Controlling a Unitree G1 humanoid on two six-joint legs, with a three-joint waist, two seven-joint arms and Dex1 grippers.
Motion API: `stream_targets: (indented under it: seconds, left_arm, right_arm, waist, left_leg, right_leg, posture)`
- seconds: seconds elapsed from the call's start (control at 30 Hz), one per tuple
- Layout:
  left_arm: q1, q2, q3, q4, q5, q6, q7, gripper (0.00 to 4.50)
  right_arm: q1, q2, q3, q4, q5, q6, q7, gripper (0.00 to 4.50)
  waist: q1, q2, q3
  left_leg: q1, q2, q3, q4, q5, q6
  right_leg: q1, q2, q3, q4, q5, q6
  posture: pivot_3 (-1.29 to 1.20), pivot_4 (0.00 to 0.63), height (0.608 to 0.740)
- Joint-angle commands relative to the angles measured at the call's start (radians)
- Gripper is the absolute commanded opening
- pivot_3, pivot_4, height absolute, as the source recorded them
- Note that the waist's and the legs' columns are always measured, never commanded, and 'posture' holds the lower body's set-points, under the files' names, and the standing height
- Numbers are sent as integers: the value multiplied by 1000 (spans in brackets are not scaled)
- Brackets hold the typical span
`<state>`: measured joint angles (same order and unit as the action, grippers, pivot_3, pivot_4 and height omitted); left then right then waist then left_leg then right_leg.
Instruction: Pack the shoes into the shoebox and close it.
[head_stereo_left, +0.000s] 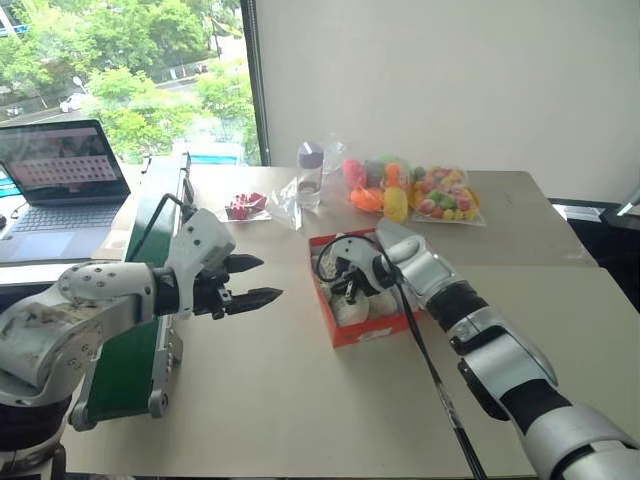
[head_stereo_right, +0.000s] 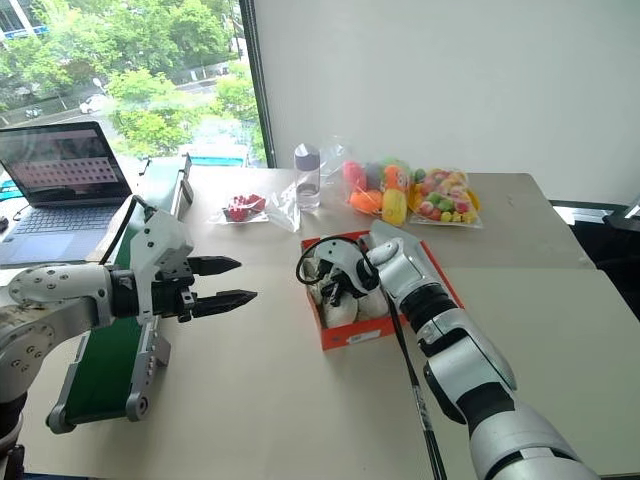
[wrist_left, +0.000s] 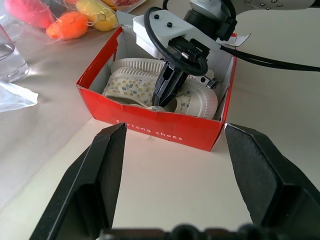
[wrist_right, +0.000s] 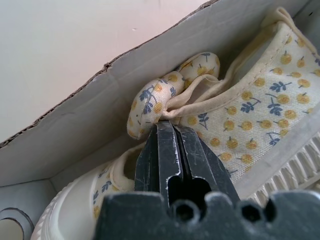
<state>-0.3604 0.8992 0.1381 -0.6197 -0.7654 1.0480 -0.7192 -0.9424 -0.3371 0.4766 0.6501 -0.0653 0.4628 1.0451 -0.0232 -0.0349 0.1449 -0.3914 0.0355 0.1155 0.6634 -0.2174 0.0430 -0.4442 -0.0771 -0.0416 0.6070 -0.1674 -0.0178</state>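
The red shoebox (head_stereo_left: 370, 330) stands open at the middle of the table, with white print on its front wall (wrist_left: 150, 127). Both cream shoes (wrist_left: 131, 85) lie inside it; their fabric has a small flower print (wrist_right: 250, 115). My right gripper (wrist_left: 162, 97) reaches down into the box from the right. It is shut, and its tips (wrist_right: 167, 127) touch the collar edge of one shoe beside a fabric loop. Left of the box my left gripper (head_stereo_left: 270, 278) hovers above the table, open and holding nothing, pointing toward the box.
A green conveyor (head_stereo_left: 130, 340) runs along the table's left side, with a laptop (head_stereo_left: 60, 180) beyond it. At the back stand a clear bottle (head_stereo_left: 310, 175), a small red item in plastic (head_stereo_left: 245, 207) and bags of colourful toys (head_stereo_left: 445, 195). A black cable (head_stereo_left: 430, 370) trails along my right arm.
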Motion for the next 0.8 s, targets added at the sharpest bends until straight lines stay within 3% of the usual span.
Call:
stream_targets:
  seconds: [0.03,0.23,0.27,0.53,0.67,0.8]
  left_arm:
    - [-45,7,-27,15,5,-36,-31,3334]
    - [-113,23,-125,103,51,-95,-136,3334]
    - [-121,24,-135,114,59,-104,-147,3334]
    - [-216,24,-245,258,144,-202,-294,3334]
    - [-261,10,-287,324,180,-242,-360,3334]
    - [-297,-10,-324,375,212,-274,-417,3334]
  right_arm:
    - [8,-82,-68,-159,8,115,10,49]
    - [14,-256,-259,-582,187,475,85,49]
    - [17,-273,-281,-622,211,519,82,49]
    - [85,-461,-612,-968,454,976,53,49]
    - [377,-515,-811,-1156,542,1127,32,49]
    - [701,-474,-1038,-1292,689,1152,11,49]
  waist:
    - [11,0,0]
    - [24,2,2]
    - [25,1,2]
    - [31,0,4]
    - [44,-5,5]
    - [59,-2,8]
  left_leg:
    - [-3,0,0,0,0,0]
    - [-26,-2,0,-2,3,-1]
    - [-28,-2,0,-2,6,7]
    - [-32,-2,0,-2,-3,11]
    - [-32,-4,-1,0,-6,15]
    - [-31,-4,-3,5,-8,18]
  right_leg:
    - [-4,0,0,1,0,0]
    - [-23,1,0,5,1,-5]
    - [-25,2,0,6,4,-7]
    - [-27,3,-3,4,-4,-2]
    - [-23,0,-4,2,-6,3]
    - [-17,-2,-6,0,-9,10]
  posture:
    - [0,150,740]
    - [0,150,740]
    - [0,150,740]
    - [0,150,740]
    - [0,150,740]
    - [0,150,740]
